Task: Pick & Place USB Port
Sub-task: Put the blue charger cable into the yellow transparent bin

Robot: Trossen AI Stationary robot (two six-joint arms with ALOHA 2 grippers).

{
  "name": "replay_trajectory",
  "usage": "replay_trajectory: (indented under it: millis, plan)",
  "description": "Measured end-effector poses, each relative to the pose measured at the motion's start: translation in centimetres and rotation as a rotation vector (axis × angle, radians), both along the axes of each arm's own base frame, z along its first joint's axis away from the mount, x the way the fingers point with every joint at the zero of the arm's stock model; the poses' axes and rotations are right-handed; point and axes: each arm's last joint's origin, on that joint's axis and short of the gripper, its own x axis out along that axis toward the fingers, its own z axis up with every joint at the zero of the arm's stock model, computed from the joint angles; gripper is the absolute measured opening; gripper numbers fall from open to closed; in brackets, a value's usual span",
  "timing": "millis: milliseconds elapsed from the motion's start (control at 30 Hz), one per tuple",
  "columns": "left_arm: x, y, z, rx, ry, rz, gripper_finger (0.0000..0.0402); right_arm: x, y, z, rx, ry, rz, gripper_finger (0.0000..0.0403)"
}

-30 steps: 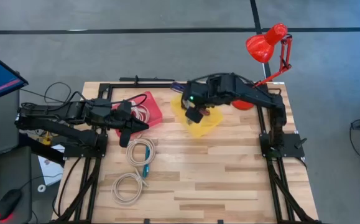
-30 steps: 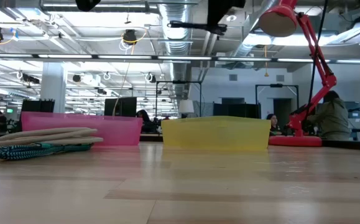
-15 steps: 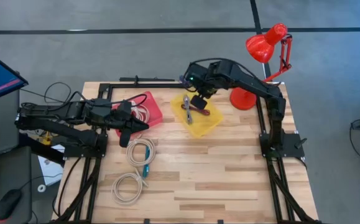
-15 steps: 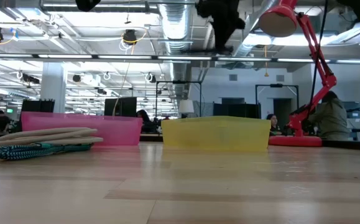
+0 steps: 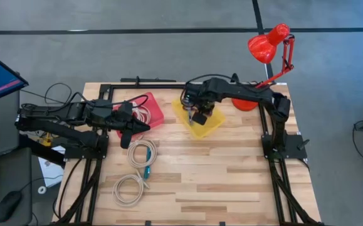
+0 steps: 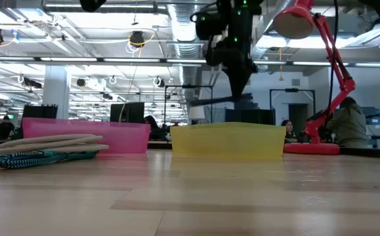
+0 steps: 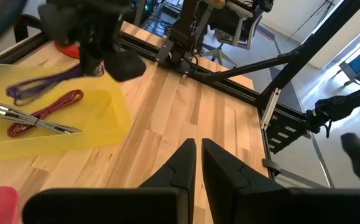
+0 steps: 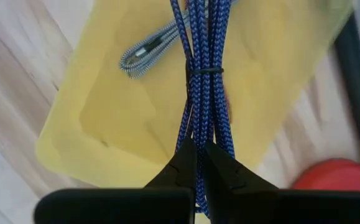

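My right gripper [image 5: 198, 115] [image 6: 237, 84] hangs over the yellow tray [image 5: 214, 127] [image 6: 228, 140] at the table's far middle, shut on a blue braided USB cable bundle [image 8: 202, 56] [image 7: 43, 83]. A grey cable [image 8: 143, 53] and a red cable [image 7: 43, 112] lie on the tray's floor. My left gripper [image 5: 138, 127] [image 7: 197, 163] waits shut beside the pink tray [image 5: 153, 112], touching nothing. My right gripper pinches the blue cable bundle [image 8: 199, 134], several strands side by side, between its two fingers, near one end of the tied bundle. The fingers come from above, pointing down. The bundle [image 6: 209, 101] juts out roughly level below the fingertips, lifted clear above the tray's rim.
Beige coiled cables [image 5: 142, 152] [image 5: 128, 188] and a teal cable [image 5: 147, 171] lie on the table's left half. More cables sit in the pink tray [image 6: 84, 134]. A red desk lamp [image 5: 266, 47] stands at the far right corner. The near right of the wooden table is bare.
My right gripper has come down from high above toward the yellow tray, carrying the blue cable bundle with it and staying shut. The bundle now hangs just above the tray's rim.
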Motion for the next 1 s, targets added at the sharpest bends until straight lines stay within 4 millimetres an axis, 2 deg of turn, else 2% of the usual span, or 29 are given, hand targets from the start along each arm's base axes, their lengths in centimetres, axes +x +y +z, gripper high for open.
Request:
replay_trajectory:
  millis: [567,800,1000]
  plan:
    - [0.0,0.0,0.0,0.000,0.000,0.000,0.0026,-1.3,-0.1,-6.1,0.130,0.042,-0.015,0.0000]
    - [0.0,0.0,0.0,0.000,0.000,0.000,0.0026,-1.9,-0.3,-7.7,0.162,0.053,-0.026,0.0000]
    - [0.0,0.0,0.0,0.000,0.000,0.000,0.0026,-1.6,-0.4,-8.0,0.151,0.017,-0.025,0.0003]
